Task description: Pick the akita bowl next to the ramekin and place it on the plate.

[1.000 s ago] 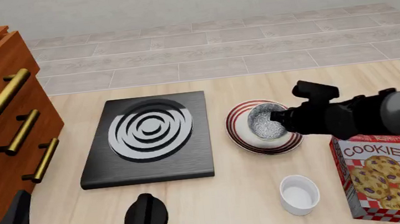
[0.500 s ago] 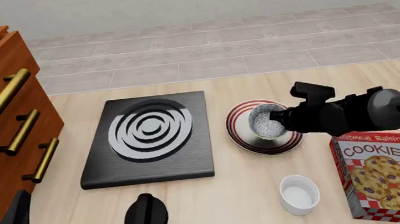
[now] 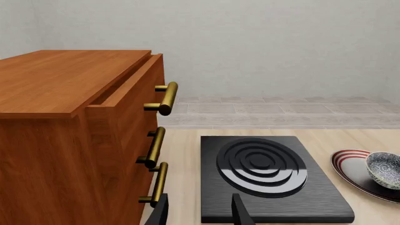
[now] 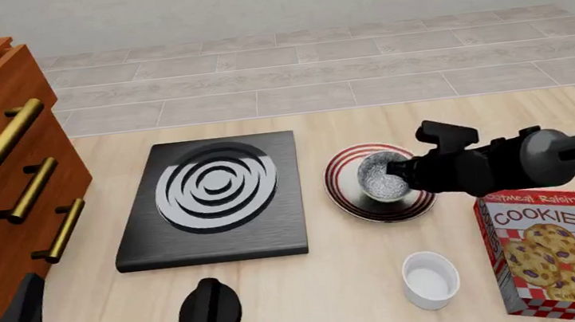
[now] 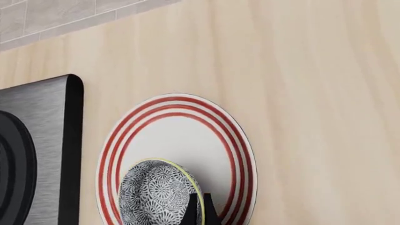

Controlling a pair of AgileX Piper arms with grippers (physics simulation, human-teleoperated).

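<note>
Over the plate (image 4: 353,202), the right gripper (image 4: 394,172) grips the akita bowl (image 4: 379,176) (tilted); left gripper (image 3: 198,213) jaws parted.

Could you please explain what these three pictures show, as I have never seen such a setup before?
These are simulator renders of two robot arms at a table. One picture looks down from above and behind them; the other two come from a camera on each wrist.

On the table lie a black stove slab, a red-ringed plate, a white ramekin, a cookie box and a black lump; a wooden drawer cabinet stands at the left.

The right gripper grips the rim of the speckled akita bowl over the plate. The left gripper is open and holds nothing.
</note>
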